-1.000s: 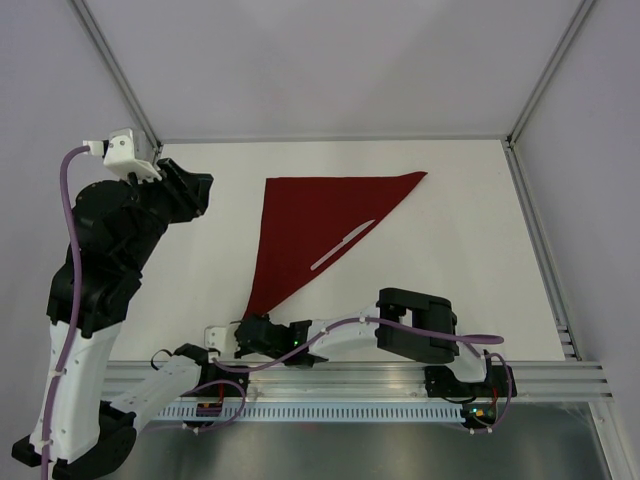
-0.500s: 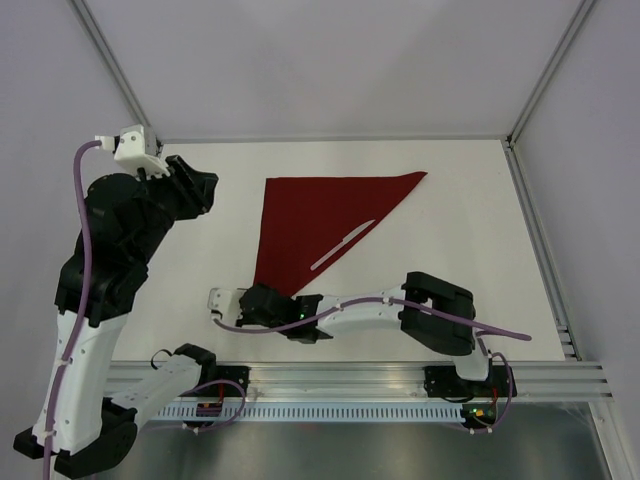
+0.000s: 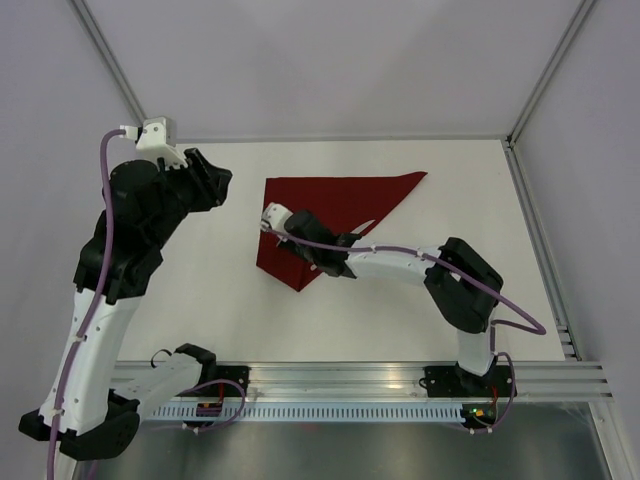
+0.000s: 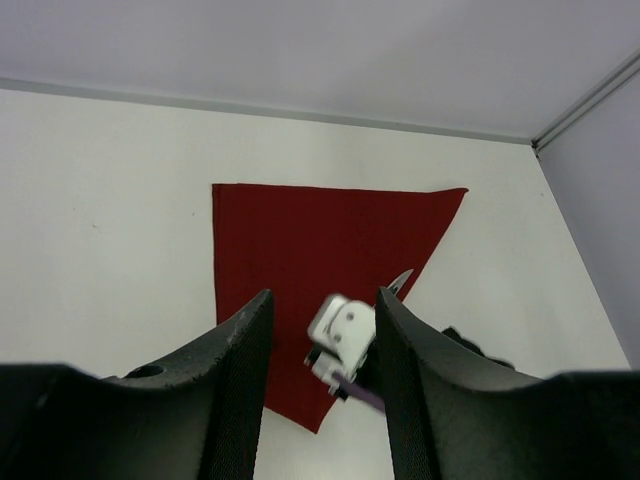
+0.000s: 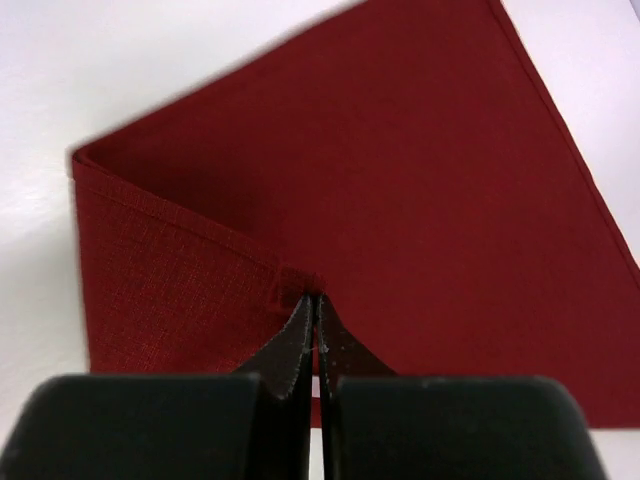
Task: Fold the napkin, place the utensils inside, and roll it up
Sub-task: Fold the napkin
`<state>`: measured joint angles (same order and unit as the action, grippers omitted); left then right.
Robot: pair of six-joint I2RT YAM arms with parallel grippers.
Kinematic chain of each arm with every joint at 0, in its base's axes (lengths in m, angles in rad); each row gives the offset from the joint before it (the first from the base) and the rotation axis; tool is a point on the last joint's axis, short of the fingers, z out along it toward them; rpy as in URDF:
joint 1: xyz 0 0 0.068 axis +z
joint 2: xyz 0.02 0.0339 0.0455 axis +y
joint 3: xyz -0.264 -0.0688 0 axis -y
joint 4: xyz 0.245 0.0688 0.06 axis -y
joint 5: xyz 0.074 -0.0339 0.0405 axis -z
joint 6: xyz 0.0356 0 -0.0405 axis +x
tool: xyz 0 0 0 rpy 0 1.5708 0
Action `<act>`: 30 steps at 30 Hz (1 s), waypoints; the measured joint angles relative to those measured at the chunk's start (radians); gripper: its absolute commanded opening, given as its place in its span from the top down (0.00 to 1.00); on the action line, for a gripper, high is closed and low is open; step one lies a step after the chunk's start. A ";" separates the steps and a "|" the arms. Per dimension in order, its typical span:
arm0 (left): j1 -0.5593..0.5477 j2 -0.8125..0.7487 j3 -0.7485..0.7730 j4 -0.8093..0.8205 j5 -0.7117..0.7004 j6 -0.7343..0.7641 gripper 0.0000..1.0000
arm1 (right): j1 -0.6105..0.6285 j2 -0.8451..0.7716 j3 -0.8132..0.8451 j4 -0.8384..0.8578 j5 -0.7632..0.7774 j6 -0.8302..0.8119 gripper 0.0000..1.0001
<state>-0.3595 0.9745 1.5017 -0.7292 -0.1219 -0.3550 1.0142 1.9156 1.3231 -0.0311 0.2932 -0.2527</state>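
The dark red napkin [image 3: 340, 195] lies as a triangle on the white table, its near corner folded back over itself. My right gripper [image 3: 272, 228] is shut on that corner and holds it over the napkin's left part. The right wrist view shows the pinch [image 5: 316, 300] on the raised cloth [image 5: 420, 180]. A silver knife [image 3: 366, 226] lies on the napkin, mostly hidden under my right arm; its tip shows in the left wrist view [image 4: 401, 279]. My left gripper [image 3: 212, 185] is open and empty, raised left of the napkin, which shows between its fingers [image 4: 300, 240].
A metal rail [image 3: 350, 375] runs along the near edge with both arm bases. White walls and frame posts [image 3: 535, 95] close in the far and side edges. My right arm [image 3: 420, 262] stretches low across the table's middle.
My right gripper has carried the napkin's near corner from the near edge up toward the far side, folding the cloth over. My left arm has sunk a little and shifted slightly right.
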 measured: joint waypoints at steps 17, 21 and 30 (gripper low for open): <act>0.000 0.105 -0.062 0.102 0.085 0.000 0.52 | -0.311 -0.004 -0.035 -0.091 -0.059 0.078 1.00; 0.000 0.117 -0.071 0.111 0.103 0.000 0.52 | -0.340 -0.004 -0.043 -0.090 -0.064 0.084 1.00; 0.000 0.148 -0.102 0.149 0.137 0.000 0.53 | -0.390 -0.004 -0.079 -0.092 -0.083 0.093 1.00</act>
<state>-0.3595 1.1225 1.3994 -0.5804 0.0151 -0.3553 0.6243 1.9114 1.2442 -0.1230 0.2104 -0.1596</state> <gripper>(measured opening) 0.477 0.010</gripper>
